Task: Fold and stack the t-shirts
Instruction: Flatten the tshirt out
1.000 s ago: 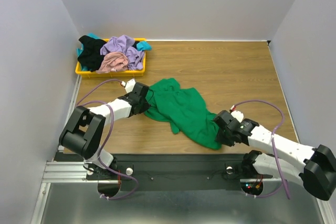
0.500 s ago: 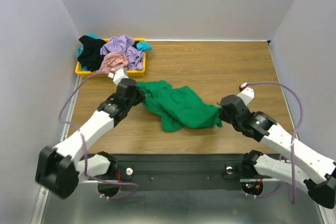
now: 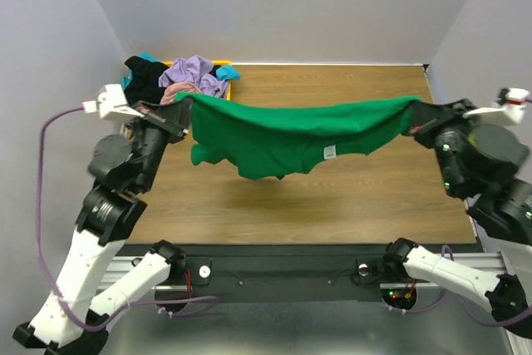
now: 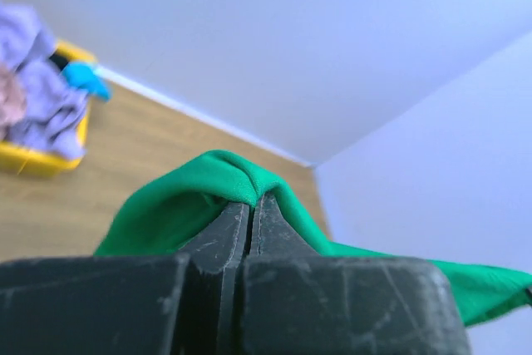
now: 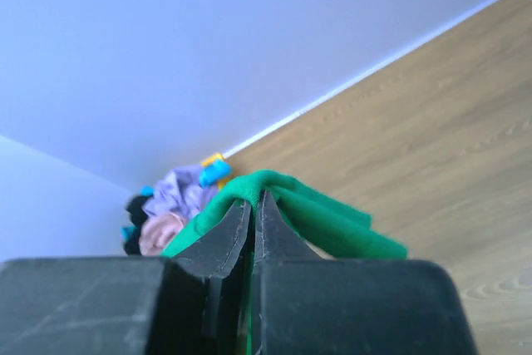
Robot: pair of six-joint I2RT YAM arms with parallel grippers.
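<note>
A bright green t-shirt (image 3: pixel 283 135) hangs in the air over the table, stretched between both arms, its white label (image 3: pixel 329 152) showing near the lower hem. My left gripper (image 3: pixel 179 102) is shut on its left end; the green cloth (image 4: pixel 199 193) bunches over the closed fingertips. At the other end my right gripper (image 3: pixel 416 109) is shut on the cloth (image 5: pixel 316 209). Other t-shirts, lavender (image 3: pixel 193 70), dusty pink (image 3: pixel 170 93), black (image 3: pixel 141 72) and teal (image 3: pixel 223 73), lie heaped at the back left.
The heap sits in a shallow yellow tray (image 3: pixel 229 65) at the table's back left corner. The wooden table (image 3: pixel 349 197) is walled by grey panels on three sides. Both arms stand raised, one at each side edge.
Both grippers closed on the green t-shirt where it lay crumpled on the table, then rose and drew apart. The shirt now hangs spread between them above the wood.
</note>
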